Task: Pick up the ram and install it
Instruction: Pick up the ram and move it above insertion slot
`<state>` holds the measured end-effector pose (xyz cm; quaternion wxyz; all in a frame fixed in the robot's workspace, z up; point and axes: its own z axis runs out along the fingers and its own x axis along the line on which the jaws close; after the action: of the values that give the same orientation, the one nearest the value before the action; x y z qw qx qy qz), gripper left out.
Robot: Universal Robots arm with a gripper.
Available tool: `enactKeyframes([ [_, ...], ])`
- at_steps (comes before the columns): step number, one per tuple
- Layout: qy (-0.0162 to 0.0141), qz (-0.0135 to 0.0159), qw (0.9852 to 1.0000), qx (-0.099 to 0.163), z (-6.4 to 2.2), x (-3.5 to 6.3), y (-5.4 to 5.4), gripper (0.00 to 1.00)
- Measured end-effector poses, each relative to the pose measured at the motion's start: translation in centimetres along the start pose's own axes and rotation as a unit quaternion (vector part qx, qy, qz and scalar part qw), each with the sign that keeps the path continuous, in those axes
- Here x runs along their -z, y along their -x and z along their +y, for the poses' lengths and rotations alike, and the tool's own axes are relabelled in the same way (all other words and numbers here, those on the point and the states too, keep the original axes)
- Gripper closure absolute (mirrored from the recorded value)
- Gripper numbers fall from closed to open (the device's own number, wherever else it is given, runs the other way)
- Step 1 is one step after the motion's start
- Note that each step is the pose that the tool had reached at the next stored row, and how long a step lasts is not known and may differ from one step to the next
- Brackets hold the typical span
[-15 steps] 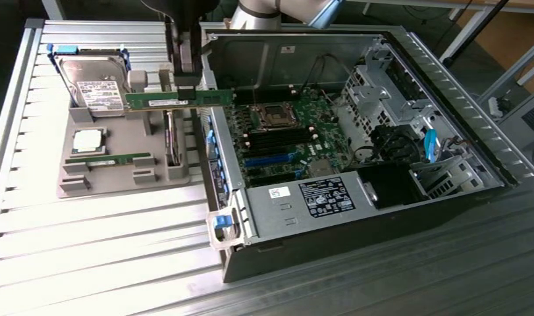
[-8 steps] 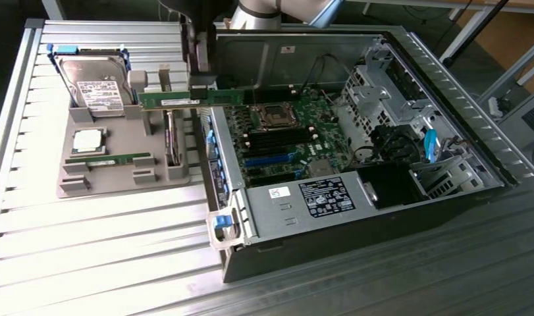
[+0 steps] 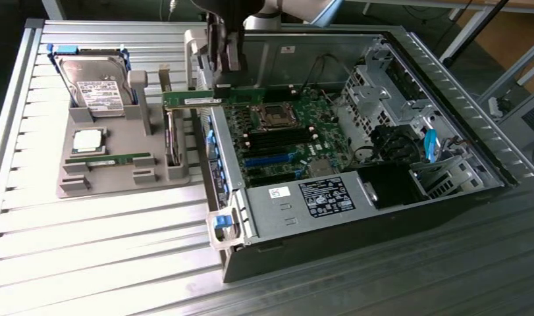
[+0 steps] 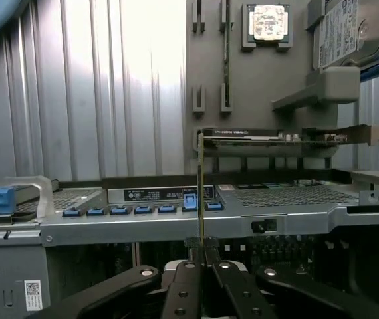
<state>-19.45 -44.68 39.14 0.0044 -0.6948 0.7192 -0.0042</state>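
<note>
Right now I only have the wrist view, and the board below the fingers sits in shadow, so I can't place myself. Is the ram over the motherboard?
Observer: Not quite. In the exterior view the ram hangs from the gripper and appears to sit above the case rim beside the tray, at the edge of the motherboard.
Operator: Which way does it stick out from the gripper?
Observer: Toward the exterior view's left, roughly level, with its white label facing that camera.
</note>
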Motion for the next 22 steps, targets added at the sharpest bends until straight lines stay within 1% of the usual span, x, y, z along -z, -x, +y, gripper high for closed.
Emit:
enactKeyframes([
  [1,0.0000,0.0000,1.0000,0.000,-0.09,0.00,0.0,0.89],
  [2,0.0000,0.0008,1.0000,0.000,-1.29,-0.02,0.0,0.89],
  [9,0.0000,0.0010,1.0000,0.000,-1.95,-0.02,0.1,0.89],
  [12,0.0000,0.0009,1.0000,0.000,-2.51,-0.03,0.1,0.89],
  [22,0.0000,0.0010,1.0000,0.000,-3.63,-0.05,0.1,0.89],
])
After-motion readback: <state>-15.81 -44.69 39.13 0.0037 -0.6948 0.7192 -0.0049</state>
